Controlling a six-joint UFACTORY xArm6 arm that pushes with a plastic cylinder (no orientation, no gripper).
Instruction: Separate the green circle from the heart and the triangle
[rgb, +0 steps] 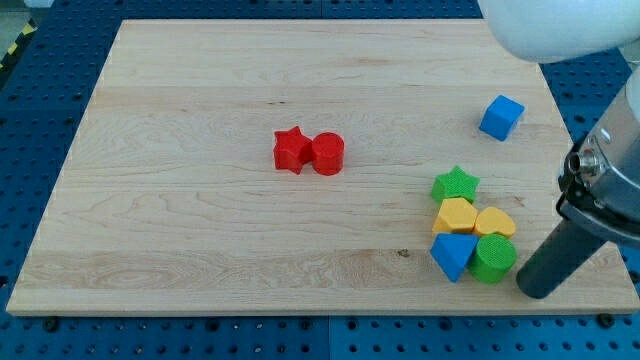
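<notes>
The green circle (493, 259) lies near the board's bottom right corner. It touches the blue triangle (453, 254) on its left and the yellow heart (495, 222) above it. A yellow hexagon-like block (456, 215) and a green star (456, 184) sit just above these, in the same cluster. My tip (533, 288) is at the end of the dark rod, just to the right of and slightly below the green circle, close to it.
A red star (291, 150) and a red cylinder (327, 154) touch each other near the board's middle. A blue cube (501, 117) sits at the upper right. The wooden board (200, 240) ends close to the cluster's right and bottom.
</notes>
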